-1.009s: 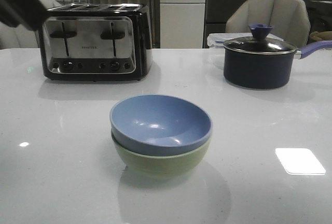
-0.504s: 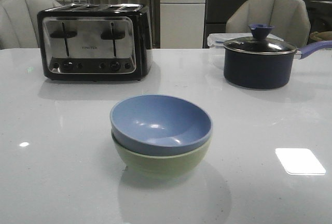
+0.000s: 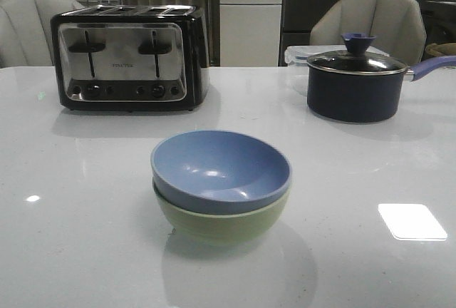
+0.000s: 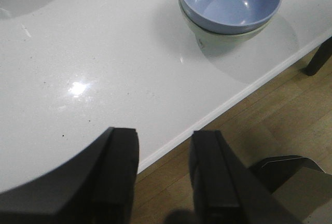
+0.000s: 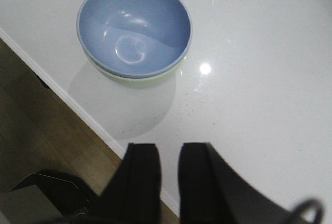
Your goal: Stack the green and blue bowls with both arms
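Item 1, my left gripper (image 4: 163, 169): fingers (image 4: 120, 175) spread w/ a clear gap, pinching nothing, hanging over the table (image 4: 93, 53) edge w/ wood floor (image 4: 270, 120) showing past it.

Item 2, toaster (image 3: 130, 57): black and chrome, 4 slots, far back on the left side, well apart from my fingers.

Item 3, blue bowl (image 3: 220, 170): nested upright inside green bowl (image 3: 217, 224), mid-table; stack sits well ahead of both sets of fingers, touching neither. Blue one empty.

Item 4, saucepan (image 3: 356, 83): dark, lidded, purple knob and handle, far back on the right.

Item 5, my right gripper (image 5: 168, 175): fingers (image 5: 142, 180) slightly parted, narrow gap, holding nothing, over the table edge; bowl stack well apart.
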Tool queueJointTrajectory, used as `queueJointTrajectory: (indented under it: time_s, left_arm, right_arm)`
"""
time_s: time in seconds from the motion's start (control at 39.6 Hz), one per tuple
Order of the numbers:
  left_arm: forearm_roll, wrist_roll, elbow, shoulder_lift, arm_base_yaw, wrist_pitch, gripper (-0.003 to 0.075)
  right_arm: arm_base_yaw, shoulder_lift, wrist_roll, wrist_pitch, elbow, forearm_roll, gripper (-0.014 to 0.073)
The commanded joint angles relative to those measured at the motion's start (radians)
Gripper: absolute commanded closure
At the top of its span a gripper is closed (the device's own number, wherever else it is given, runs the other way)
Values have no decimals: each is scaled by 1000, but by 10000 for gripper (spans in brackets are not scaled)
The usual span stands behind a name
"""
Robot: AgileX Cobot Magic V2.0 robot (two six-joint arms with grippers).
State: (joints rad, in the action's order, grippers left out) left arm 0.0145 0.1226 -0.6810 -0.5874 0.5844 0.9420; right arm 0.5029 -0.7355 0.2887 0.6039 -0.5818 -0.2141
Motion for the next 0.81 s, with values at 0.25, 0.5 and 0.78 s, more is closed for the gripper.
queueJointTrajectory:
  time_s: [0.25,0.5,0.78]
  left_arm:
    - [6,-34,-25,-1,0,-66,624]
    - [6,-34,-25,-1,0,-66,624]
    - [-56,-30,-16,34,-13,-105,624]
  right_arm:
    - [2,2,11,-65,-30,0,537]
    - [2,2,11,-65,-30,0,537]
    - [2,2,11,-65,-30,0,537]
